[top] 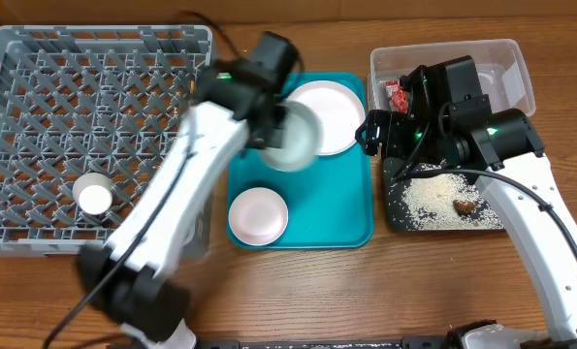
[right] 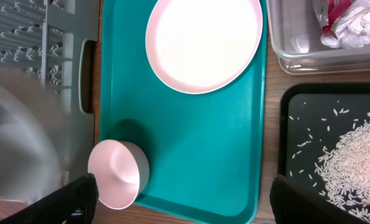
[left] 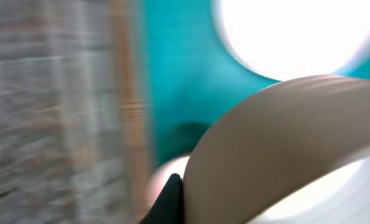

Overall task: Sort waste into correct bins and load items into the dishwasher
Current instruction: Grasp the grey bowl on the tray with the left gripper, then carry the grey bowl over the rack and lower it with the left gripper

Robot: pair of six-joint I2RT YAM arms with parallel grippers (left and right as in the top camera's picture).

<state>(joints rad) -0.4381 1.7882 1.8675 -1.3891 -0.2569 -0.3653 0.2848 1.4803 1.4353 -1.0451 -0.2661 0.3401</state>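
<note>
My left gripper (top: pixel 276 124) is shut on the rim of the pale grey-green bowl (top: pixel 295 142), which hangs blurred above the teal tray. In the left wrist view the bowl (left: pixel 278 137) fills the lower right of the frame beside one black finger (left: pixel 169 199). The large pink plate (top: pixel 329 116) and the smaller pink dish (top: pixel 258 215) lie on that tray. A white cup (top: pixel 95 197) stands in the grey dish rack (top: pixel 36 58). My right gripper (right: pixel 194 205) is open and empty over the tray's right side. The clear tub (top: pixel 509 60) holds the red wrapper (right: pixel 334 12) and white paper (right: pixel 362 25). The black tray (top: pixel 398 208) holds rice (top: pixel 433 199) and a brown lump (top: pixel 465 206).
The teal tray (top: pixel 356 228) sits between the rack and the two bins. The left arm stretches from the table's front edge across the rack's right wall. Bare wooden table runs along the front.
</note>
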